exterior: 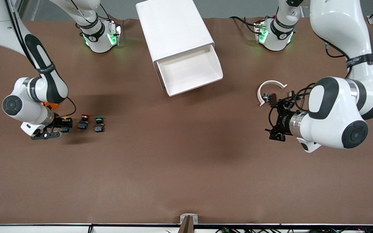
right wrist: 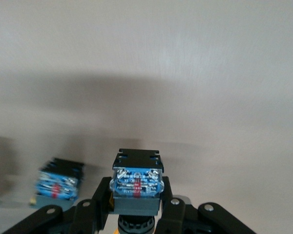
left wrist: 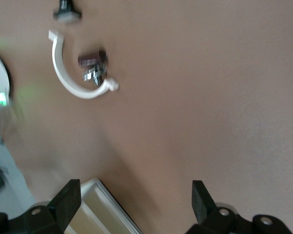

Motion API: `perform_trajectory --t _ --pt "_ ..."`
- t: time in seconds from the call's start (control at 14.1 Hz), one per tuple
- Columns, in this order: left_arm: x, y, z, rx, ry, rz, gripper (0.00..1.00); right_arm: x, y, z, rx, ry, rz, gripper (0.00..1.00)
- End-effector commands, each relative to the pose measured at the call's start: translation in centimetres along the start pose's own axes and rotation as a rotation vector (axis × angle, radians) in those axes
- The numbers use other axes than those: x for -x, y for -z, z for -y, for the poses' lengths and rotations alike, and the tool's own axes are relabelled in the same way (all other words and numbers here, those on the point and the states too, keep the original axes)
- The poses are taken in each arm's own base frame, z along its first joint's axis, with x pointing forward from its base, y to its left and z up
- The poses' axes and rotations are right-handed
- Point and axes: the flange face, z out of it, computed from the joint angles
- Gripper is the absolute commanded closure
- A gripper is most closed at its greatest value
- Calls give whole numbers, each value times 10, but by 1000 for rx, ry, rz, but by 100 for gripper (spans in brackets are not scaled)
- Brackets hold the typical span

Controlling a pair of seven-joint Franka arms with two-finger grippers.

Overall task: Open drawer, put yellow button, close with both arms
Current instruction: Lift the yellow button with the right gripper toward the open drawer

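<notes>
The drawer (exterior: 191,69) stands pulled open at the top of the white cabinet (exterior: 170,29), its white tray bare. My right gripper (exterior: 62,125) is low at the right arm's end of the table, shut on the yellow button (exterior: 65,127). In the right wrist view its fingers (right wrist: 100,202) clamp the blue-grey body of the yellow button (right wrist: 136,187), with a sliver of yellow cap below. My left gripper (exterior: 274,130) hangs open over the table toward the left arm's end, holding nothing. In its wrist view the left gripper (left wrist: 135,202) frames bare table and a corner of the drawer (left wrist: 100,207).
A red-capped button (exterior: 84,121) and a green-capped button (exterior: 99,124) stand in a row beside the held one. The held button's blue body (right wrist: 56,184) shows by my right gripper. A white C-shaped ring (exterior: 269,86) (left wrist: 68,73) with a small dark part (exterior: 270,97) lies by the left gripper.
</notes>
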Motion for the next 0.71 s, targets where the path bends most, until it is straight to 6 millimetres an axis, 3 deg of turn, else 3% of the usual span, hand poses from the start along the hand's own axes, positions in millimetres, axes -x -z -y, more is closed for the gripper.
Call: perform_trajectory --t 0.0,0.14,0.28,0.5,0.64 --pt "-6 24 19 5 -220 -83 0 -37 89 24 35 41 49 71" --pt "-24 45 35 28 -383 -94 0 -52 156 51 50 31 119 71" --pt "-32 67 52 51 -513 -119 0 -58 210 92 72 -11 149 71" --pt "-54 95 75 77 -677 -154 0 -48 268 177 93 -99 196 71" --pt "-68 105 86 97 -769 -164 0 -28 300 236 81 -168 222 71"
